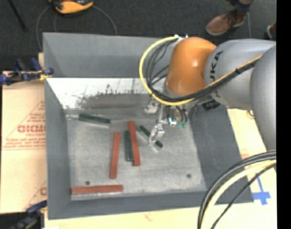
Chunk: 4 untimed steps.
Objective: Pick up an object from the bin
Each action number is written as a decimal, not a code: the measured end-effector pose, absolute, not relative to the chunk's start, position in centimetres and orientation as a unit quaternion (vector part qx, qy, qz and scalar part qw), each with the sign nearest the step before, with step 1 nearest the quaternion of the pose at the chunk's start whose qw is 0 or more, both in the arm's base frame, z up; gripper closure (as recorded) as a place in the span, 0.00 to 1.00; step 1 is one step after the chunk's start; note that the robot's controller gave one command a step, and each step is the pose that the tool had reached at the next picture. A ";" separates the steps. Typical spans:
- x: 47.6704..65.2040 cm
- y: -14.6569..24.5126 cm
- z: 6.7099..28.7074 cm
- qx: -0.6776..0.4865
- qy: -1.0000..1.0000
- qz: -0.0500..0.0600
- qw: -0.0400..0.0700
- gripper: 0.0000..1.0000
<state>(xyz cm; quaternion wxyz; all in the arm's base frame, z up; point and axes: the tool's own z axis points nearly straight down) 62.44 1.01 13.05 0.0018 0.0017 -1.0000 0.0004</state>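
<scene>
My gripper [158, 133] hangs low over the bin's floor, right of the middle, under the orange wrist cover. A short dark green stick [144, 130] lies slanted right beneath it and is partly hidden by it. Whether the gripper touches this stick I cannot tell. Just to the left, a red-brown stick [132, 138] and a dark green stick [128, 147] lie side by side, nearly upright in the view. Further left lies another red-brown stick [115, 155].
One more dark green stick [94, 119] lies near the back wall at the left. A long red-brown stick [97, 190] rests along the front wall. The arm and its cables cover the bin's back right corner.
</scene>
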 end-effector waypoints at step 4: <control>62.0 -1.6 23.5 -0.077 -0.997 0.000 -0.004 1.00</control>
